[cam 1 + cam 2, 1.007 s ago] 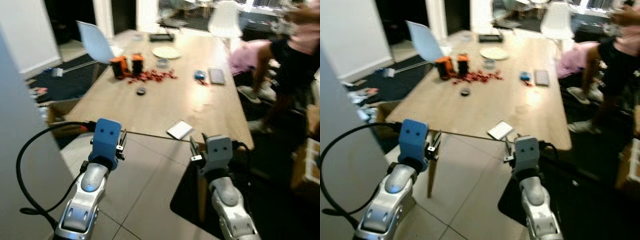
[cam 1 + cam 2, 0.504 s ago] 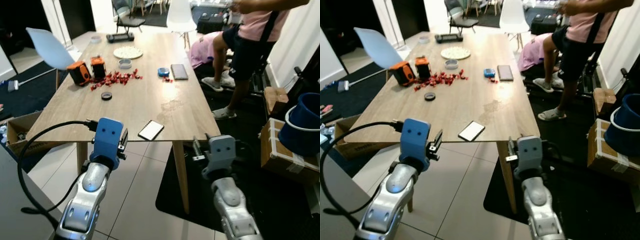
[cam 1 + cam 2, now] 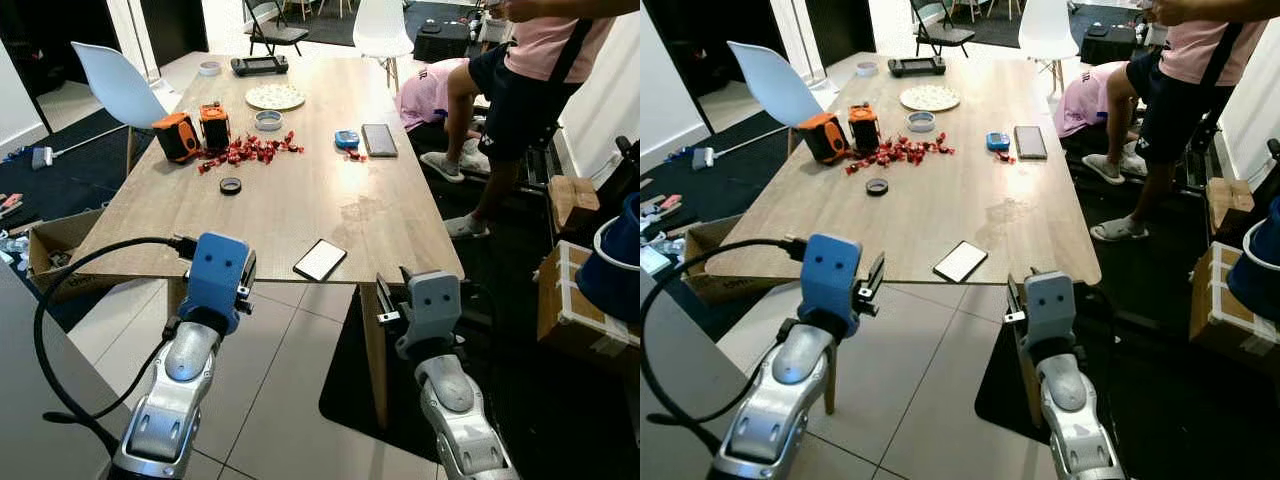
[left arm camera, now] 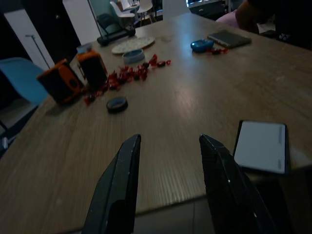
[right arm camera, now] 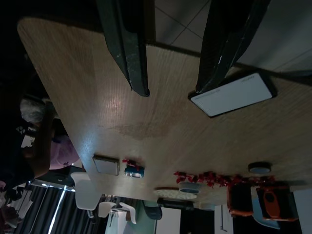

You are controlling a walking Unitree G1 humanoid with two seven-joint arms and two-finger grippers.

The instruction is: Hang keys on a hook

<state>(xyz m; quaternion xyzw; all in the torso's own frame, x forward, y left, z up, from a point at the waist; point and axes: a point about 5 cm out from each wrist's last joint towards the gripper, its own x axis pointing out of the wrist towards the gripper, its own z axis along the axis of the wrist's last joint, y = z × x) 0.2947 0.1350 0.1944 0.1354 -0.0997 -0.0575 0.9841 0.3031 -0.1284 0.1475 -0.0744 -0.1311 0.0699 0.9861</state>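
Since half a second ago the whole view has swung a little, so the long wooden table now sits slightly higher and more to the right of the frame; that is the robot's head turning, and the things on the table lie as they did. A person in a pink top and dark shorts stands at the upper right, beside the table's far corner. A pale blue chair stands at the upper left, and a blue bucket is cut off by the right edge above a cardboard box.

Both silver arms reach up from the bottom of the frame, short of the table's near edge. The left gripper has its fingers well apart with nothing between them. The right gripper is likewise spread and empty.

Two orange blocks stand at the table's upper left, with a scatter of red pieces just beside them. A white phone lies at the near edge in the centre, a dark phone farther up, and a small blue thing next to it. Which of these small things are the keys, I cannot tell.
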